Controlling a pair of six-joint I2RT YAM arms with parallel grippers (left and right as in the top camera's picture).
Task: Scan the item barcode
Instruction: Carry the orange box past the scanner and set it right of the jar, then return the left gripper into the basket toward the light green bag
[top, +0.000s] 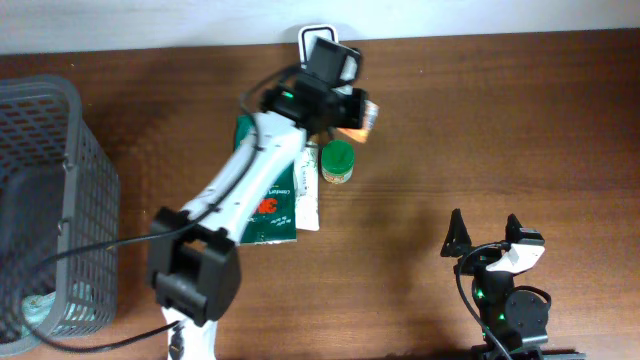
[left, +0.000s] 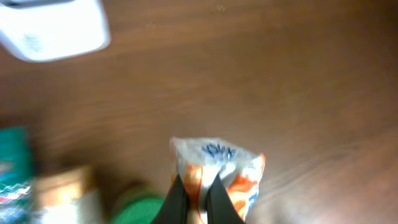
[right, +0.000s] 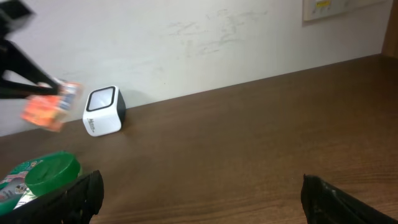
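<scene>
2 hands: left hand (left: 197, 183) pinches an orange packet (left: 217, 158), seemingly snacks, aloft near the scanner (right: 104, 112); right hand (right: 202, 183) gapes wide.

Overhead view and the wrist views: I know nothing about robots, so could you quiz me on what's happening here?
1. True or false: the right gripper stands open and empty.
2. What is the left gripper shut on? A) a metal spoon B) an orange-and-white packet C) a glass cup
3. Fill the gap: the packet is held up close to the white ____ that stands by the wall.
Key: 1 true; 2 B; 3 barcode scanner.
</scene>
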